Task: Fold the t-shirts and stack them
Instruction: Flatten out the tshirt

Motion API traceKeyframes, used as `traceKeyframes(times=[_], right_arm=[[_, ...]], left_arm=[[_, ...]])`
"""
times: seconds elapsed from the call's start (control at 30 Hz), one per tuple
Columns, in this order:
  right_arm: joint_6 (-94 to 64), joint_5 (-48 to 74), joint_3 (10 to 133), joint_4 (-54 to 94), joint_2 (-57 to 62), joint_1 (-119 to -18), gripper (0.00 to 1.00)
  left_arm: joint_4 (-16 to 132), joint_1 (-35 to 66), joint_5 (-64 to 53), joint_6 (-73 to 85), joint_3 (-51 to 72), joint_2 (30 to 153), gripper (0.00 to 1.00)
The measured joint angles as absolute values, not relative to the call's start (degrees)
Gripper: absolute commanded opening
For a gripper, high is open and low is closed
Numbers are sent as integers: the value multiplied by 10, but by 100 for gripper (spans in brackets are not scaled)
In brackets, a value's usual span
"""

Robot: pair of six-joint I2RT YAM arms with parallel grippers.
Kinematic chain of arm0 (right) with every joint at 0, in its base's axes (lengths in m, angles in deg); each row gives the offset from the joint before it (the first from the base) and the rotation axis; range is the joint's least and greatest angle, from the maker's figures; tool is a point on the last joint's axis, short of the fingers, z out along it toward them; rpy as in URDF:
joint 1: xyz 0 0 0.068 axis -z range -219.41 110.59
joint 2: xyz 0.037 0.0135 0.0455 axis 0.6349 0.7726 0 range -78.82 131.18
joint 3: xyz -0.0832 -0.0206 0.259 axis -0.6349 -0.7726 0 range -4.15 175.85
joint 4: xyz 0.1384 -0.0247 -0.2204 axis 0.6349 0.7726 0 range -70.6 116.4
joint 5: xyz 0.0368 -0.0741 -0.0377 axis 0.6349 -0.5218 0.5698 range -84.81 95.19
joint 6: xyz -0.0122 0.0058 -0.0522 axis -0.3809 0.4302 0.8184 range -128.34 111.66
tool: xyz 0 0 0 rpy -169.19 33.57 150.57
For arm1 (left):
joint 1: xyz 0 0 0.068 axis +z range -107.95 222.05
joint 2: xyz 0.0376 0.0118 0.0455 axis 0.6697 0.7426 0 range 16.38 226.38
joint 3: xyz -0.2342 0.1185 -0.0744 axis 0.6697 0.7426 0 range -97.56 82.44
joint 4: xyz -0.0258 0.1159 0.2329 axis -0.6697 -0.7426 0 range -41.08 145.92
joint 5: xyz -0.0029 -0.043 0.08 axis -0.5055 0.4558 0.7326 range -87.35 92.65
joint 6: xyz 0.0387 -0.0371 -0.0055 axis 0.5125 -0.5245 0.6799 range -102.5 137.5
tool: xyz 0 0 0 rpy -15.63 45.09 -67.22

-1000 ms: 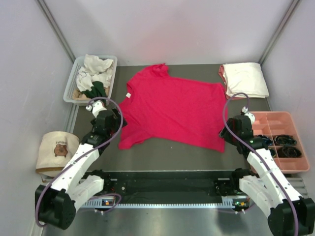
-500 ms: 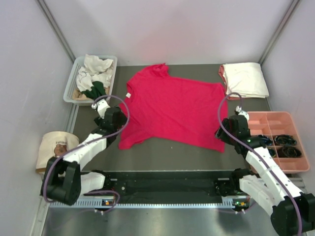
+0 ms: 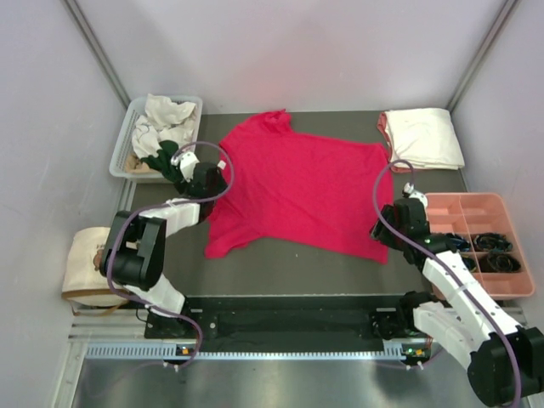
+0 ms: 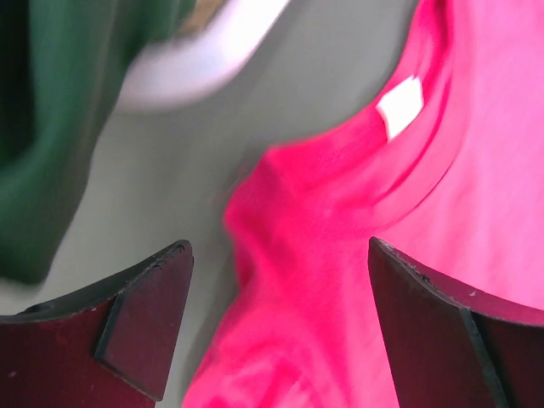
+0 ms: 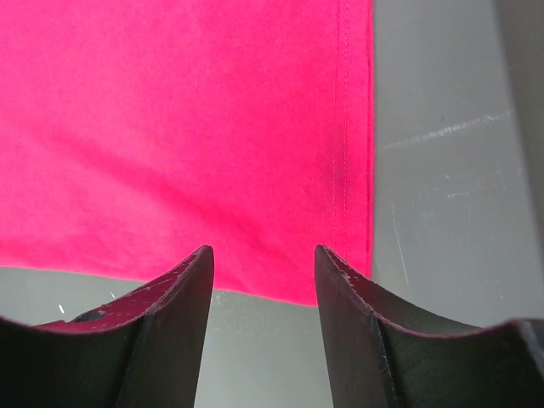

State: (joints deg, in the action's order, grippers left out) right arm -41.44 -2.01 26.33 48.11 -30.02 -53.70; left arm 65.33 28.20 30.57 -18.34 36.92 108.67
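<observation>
**Top external view.** A crimson t-shirt [image 3: 293,191] lies spread flat on the dark table [image 3: 280,272], with its neck at nine o'clock and its hem at three o'clock. The left gripper [image 3: 212,176] hangs over the neck edge. The right gripper [image 3: 384,231] stands at the hem's near corner, at about four o'clock. A basket [image 3: 121,144] of loose shirts sits at ten o'clock. At two o'clock a folded cream t-shirt [image 3: 425,136] rests on a salmon-pink t-shirt [image 3: 383,127]. A pink tray [image 3: 476,204] lies at four o'clock and a bear-print bag [image 3: 92,255] at eight o'clock.

**Left wrist view.** The jaws stand wide apart and grasp nothing. The white neck label [image 4: 399,106] lies ahead at one o'clock, and rumpled collar cloth lies between the fingertips [image 4: 144,314]. A dark green t-shirt [image 4: 42,127] hangs at ten o'clock.

**Right wrist view.** The jaws are parted about halfway and released. The stitched hem corner lies just ahead of the fingertips [image 5: 174,327], and bare table shows at three o'clock.

**Step in hand (judged).** The arms are positioning for the first fold of the crimson shirt, and no fold is made yet. The next move calls for the left gripper alone to descend onto the neck edge, pinch it briefly and let go, while the right gripper waits. The bunched collar may slip from the left jaws.
</observation>
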Motion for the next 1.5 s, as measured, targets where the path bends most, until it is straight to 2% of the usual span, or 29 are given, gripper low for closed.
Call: traceKeyframes(times=[0.27, 0.43, 0.6, 0.63, 0.67, 0.73, 0.77, 0.9, 1.1, 1.5], right_arm=[[-414, -20, 263, 475, -283, -539, 51], [-414, -21, 263, 468, -274, -539, 51], [-414, -21, 263, 463, -268, -539, 52], [-414, -21, 263, 462, -268, -539, 52], [-414, -21, 263, 461, -268, -539, 52], [-414, -21, 263, 459, -268, -539, 52], [-414, -21, 263, 458, -268, -539, 52], [-414, -22, 263, 458, -268, -539, 52], [-414, -22, 263, 458, -268, -539, 52], [-415, -23, 263, 458, -268, -539, 53]], left_arm=[[687, 306, 299, -168, 318, 1133, 84], [692, 325, 284, -168, 316, 1165, 72], [698, 336, 270, -168, 315, 1197, 64], [699, 337, 266, -169, 311, 1199, 61], [699, 338, 261, -168, 306, 1202, 54], [699, 339, 257, -168, 301, 1208, 49], [700, 339, 255, -170, 299, 1210, 40], [696, 340, 250, -170, 292, 1217, 20], [685, 341, 245, -170, 274, 1227, 5], [637, 345, 270, -151, 226, 1228, 1]])
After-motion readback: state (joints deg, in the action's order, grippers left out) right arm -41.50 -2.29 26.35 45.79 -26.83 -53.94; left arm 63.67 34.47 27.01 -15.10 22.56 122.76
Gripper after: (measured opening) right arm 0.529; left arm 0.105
